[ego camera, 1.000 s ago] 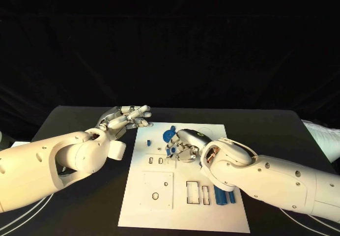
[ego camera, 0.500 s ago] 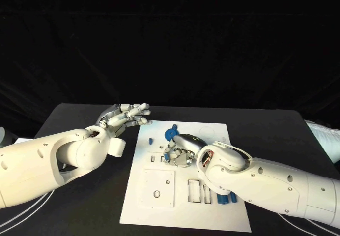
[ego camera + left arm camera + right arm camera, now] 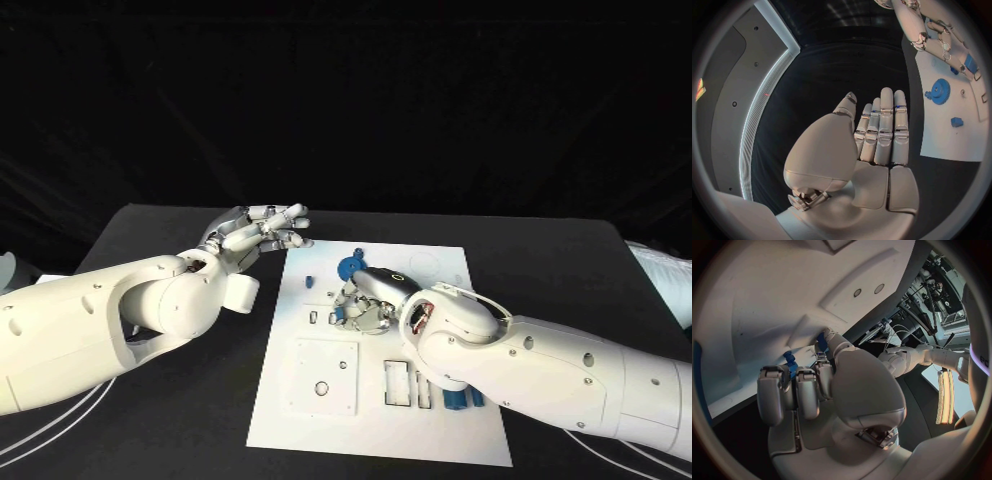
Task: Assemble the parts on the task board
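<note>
Right robot hand (image 3: 364, 303) pinches a small blue part (image 3: 790, 364) right over the task board (image 3: 433, 268) — left robot hand (image 3: 263, 232) open, off beside it.

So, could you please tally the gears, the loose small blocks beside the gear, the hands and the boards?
Round blue toothed gear: 1
Small blue block: 1
Silver hands, left hand and right hand: 2
White flat task board: 1
Total: 5

One white board (image 3: 433, 400). One blue gear (image 3: 348, 268). One small blue block (image 3: 306, 282). Two blue pegs (image 3: 464, 398), lower right of the frame. Two hands: left (image 3: 264, 232), right (image 3: 368, 300).
</note>
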You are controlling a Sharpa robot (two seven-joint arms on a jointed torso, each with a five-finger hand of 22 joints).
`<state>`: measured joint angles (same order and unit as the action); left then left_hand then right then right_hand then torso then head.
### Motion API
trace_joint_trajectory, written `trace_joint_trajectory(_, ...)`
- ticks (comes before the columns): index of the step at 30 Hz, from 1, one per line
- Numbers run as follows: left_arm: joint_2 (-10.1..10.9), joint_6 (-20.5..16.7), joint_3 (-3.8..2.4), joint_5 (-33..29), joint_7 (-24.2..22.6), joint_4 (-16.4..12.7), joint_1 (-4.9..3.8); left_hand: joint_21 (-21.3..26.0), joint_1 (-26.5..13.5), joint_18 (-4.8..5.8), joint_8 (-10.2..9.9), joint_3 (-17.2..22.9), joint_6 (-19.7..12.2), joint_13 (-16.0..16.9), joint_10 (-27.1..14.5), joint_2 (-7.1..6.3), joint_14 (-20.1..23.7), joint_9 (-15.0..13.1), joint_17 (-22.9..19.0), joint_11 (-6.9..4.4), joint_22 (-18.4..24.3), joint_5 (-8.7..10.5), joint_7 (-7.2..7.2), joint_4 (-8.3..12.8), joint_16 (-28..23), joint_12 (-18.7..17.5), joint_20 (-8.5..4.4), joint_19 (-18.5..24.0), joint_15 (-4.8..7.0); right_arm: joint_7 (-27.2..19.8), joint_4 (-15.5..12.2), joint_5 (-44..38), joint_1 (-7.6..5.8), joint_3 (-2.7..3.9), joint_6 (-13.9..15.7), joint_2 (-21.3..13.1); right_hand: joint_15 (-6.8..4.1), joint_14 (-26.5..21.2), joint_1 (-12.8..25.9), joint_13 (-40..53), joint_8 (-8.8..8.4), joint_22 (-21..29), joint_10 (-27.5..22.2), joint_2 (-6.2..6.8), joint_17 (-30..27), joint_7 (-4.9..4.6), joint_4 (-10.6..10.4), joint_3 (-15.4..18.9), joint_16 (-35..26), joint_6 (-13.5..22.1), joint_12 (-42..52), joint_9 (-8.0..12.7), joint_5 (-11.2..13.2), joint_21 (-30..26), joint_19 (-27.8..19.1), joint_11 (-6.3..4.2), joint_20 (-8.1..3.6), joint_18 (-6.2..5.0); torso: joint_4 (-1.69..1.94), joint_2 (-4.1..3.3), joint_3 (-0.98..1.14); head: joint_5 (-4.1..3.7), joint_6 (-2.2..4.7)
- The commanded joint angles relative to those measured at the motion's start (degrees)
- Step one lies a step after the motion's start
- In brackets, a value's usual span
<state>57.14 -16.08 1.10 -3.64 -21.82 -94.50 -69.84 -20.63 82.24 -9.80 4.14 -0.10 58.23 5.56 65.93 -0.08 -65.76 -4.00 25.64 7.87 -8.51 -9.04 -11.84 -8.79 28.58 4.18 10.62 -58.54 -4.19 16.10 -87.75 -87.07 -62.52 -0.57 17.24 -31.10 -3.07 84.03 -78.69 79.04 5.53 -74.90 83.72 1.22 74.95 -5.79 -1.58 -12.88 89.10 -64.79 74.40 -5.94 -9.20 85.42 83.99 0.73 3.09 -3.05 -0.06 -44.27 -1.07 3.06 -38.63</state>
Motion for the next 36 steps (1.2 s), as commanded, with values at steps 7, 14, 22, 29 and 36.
trace_joint_trajectory(7, -0.09, 1.25, -0.04, -0.20, -0.46, -0.05, -0.05, 0.29, 0.30, -0.61, -0.35, 0.02, -0.36, 0.10, -0.39, 0.34, 0.37, 0.03, 0.05, 0.03, 0.10, 0.24, 0.08, 0.37, 0.12, -0.20, -0.06, 0.53, 0.03, 3.28, 0.05, -2.81, 0.34, -0.31, -2.76, -0.13, -0.02, 5.52, 0.71, 0.07, -0.17, -4.83, -0.31, 0.93, 13.00, 0.04, 0.34, 0.32, -0.17, -0.13, -0.41, -0.59, -0.02, -0.28, 1.54, 0.16, -0.17, 0.83, -0.05, 0.00, 0.07, 0.31, -0.14)
trace_joint_trajectory(14, -0.11, 1.28, -0.04, -0.20, -0.46, 0.02, -0.05, 0.29, 0.30, -0.61, -0.35, 0.02, -0.36, 0.10, -0.39, 0.34, 0.37, 0.03, 0.05, 0.03, 0.10, 0.24, 0.08, 0.37, 0.12, -0.20, -0.06, 0.53, 0.03, 3.59, -0.13, -3.21, 0.35, -0.32, -3.44, -0.17, 0.04, 5.51, 0.95, -0.01, -0.31, -4.81, -0.39, 1.33, 12.96, -0.07, 0.41, 0.42, -0.19, 0.02, -0.56, -0.59, -0.02, -0.30, 1.53, 0.24, -0.12, 0.83, -0.09, 0.02, 0.06, 0.45, 0.03)
trace_joint_trajectory(22, -0.17, 1.32, -0.04, -0.20, -0.46, 0.07, -0.05, 0.29, 0.30, -0.61, -0.35, 0.02, -0.36, 0.10, -0.39, 0.34, 0.37, 0.03, 0.05, 0.03, 0.10, 0.24, 0.08, 0.37, 0.12, -0.20, -0.06, 0.53, 0.03, 3.84, -0.20, -3.36, 0.35, -0.35, -3.81, 0.05, 0.38, 5.46, 2.56, -0.58, -1.12, -4.51, -0.86, 2.62, 12.76, -0.58, -0.02, 1.15, -0.30, 1.13, -1.48, -0.43, 0.01, -0.49, 1.39, 0.68, 0.12, 0.77, -0.08, -0.01, 0.03, 0.33, 0.04)
trace_joint_trajectory(29, -0.14, 1.33, -0.04, -0.20, -0.43, 0.06, -0.05, 0.29, 0.30, -0.61, -0.35, 0.02, -0.36, 0.10, -0.39, 0.34, 0.37, 0.03, 0.05, 0.03, 0.10, 0.24, 0.08, 0.37, 0.12, -0.20, -0.06, 0.53, 0.03, 4.02, -0.23, -3.83, 0.35, -0.36, -2.70, 0.07, 0.93, 5.43, 5.09, -1.09, -1.91, -4.25, -1.27, 4.39, 12.62, -1.24, -1.18, 3.38, -0.39, 3.17, -2.26, -0.12, 0.54, -0.66, 1.27, 1.32, 0.63, 0.72, -0.05, 0.00, 0.03, 0.34, -0.03)
trace_joint_trajectory(36, -0.14, 1.35, -0.04, -0.20, -0.38, 0.09, -0.05, 0.30, 0.31, -0.61, -0.35, 0.04, -0.37, 0.09, -0.41, 0.36, 0.41, 0.04, 0.05, 0.04, 0.10, 0.24, 0.07, 0.38, 0.11, -0.21, -0.05, 0.55, 0.02, 3.96, -0.42, -4.35, 0.36, -0.38, -0.30, 0.14, 1.33, 5.41, 6.12, -2.64, -1.92, -3.96, -2.46, 4.95, 12.57, -1.65, -2.21, 5.58, -0.44, 5.46, -4.57, 0.10, 2.13, -0.85, 1.15, 1.75, 1.05, 0.65, -0.06, 0.00, 0.04, 0.40, -0.05)
